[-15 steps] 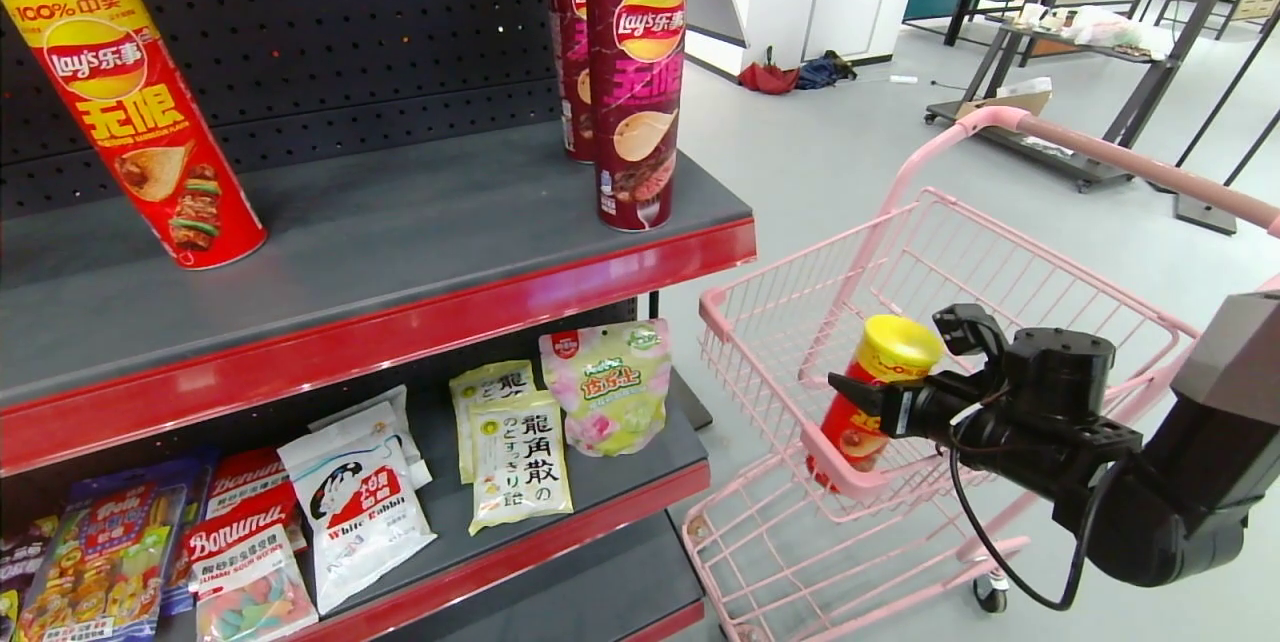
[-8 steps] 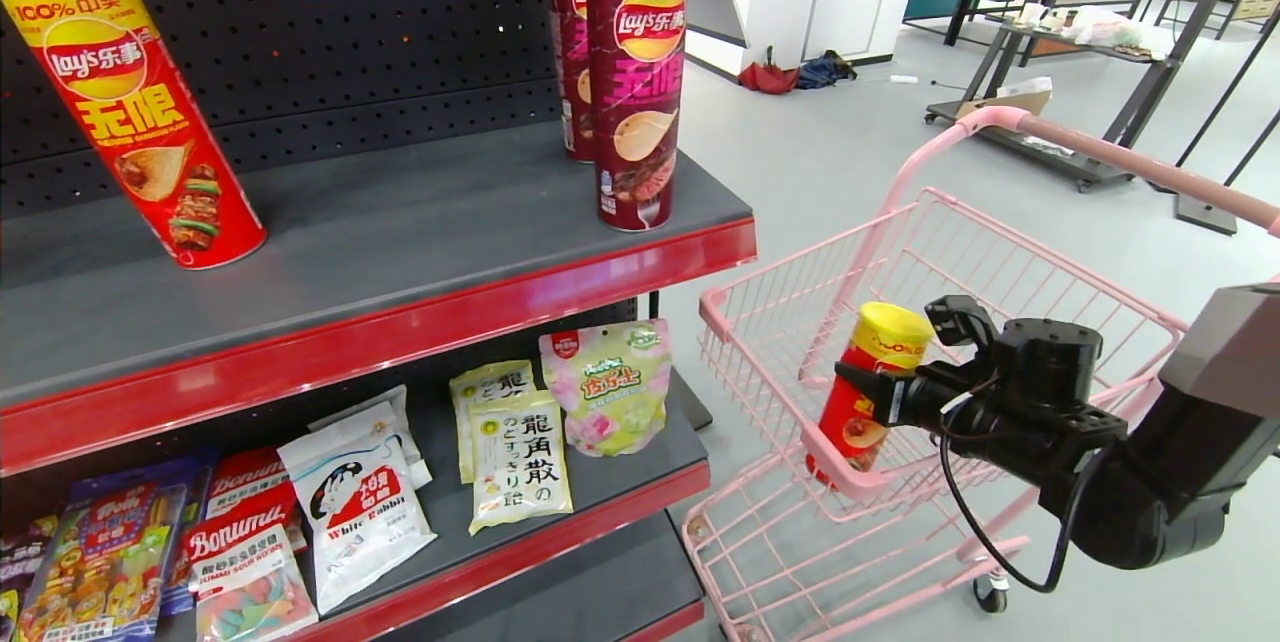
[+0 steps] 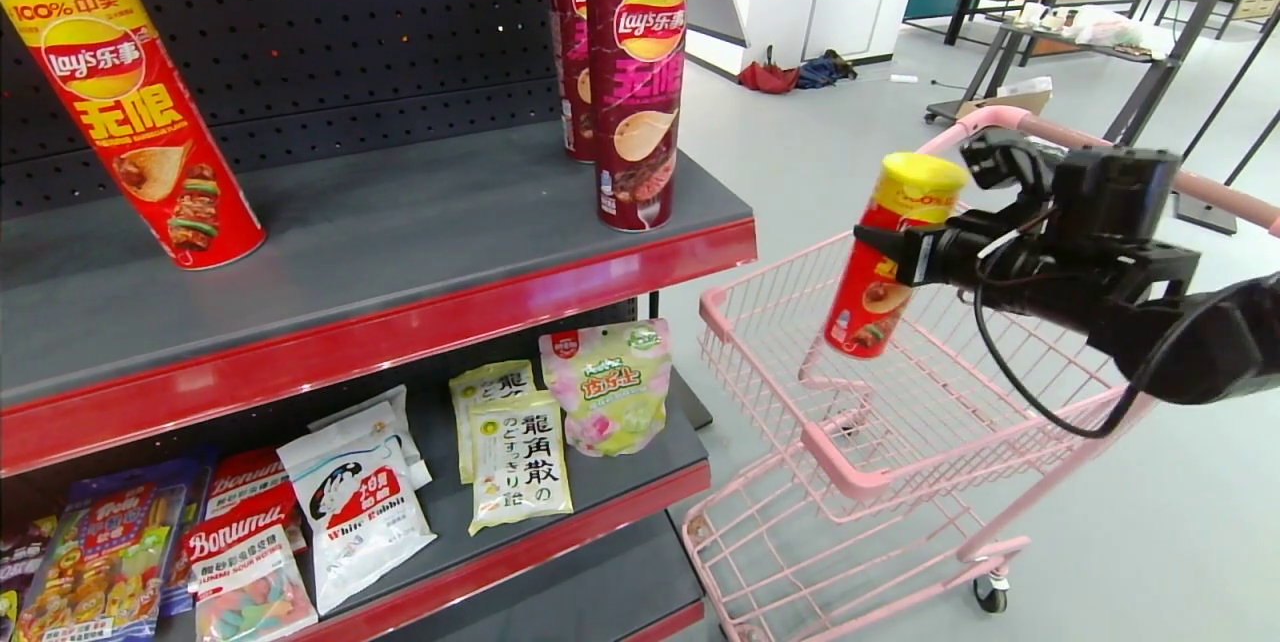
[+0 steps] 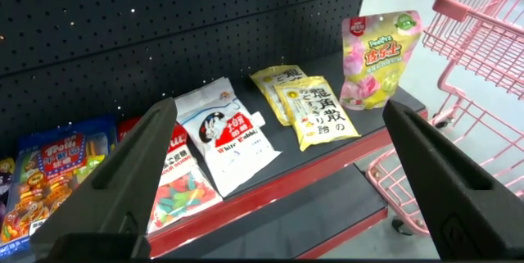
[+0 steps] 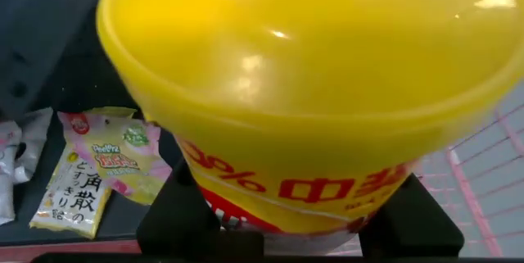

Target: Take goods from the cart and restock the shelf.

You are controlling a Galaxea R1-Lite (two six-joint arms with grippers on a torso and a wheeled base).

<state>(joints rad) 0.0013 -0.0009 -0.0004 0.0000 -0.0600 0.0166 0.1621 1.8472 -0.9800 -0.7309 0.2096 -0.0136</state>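
Head view, and the shelf (image 3: 400,252) takes the whole 9 o'clock side, a grey board with a red front edge over a lower tier of snacks. At 4 o'clock stands the pink cart (image 3: 830,462), its wire basket open to the top. Above its near rim, at 3 o'clock, the right pincer (image 3: 920,207) is pinching a red chip canister (image 3: 870,302) with a yellow lid, held just under the lid, tilted a little and hanging clear of the basket, well apart from the shelf. The right wrist view looks across at that yellow lid (image 5: 311,91). In the left wrist view the left pincer (image 4: 278,189) is spread wide with nothing between its fingers, facing the lower tier. On the upper board, a matching red canister (image 3: 130,112) leans at 10 o'clock, and two maroon canisters (image 3: 637,72) stand upright at 12 o'clock, one behind the other. Below lie a white bag (image 3: 355,502), a yellow-and-white bag (image 3: 518,457) and a pink-green pouch (image 3: 607,387).
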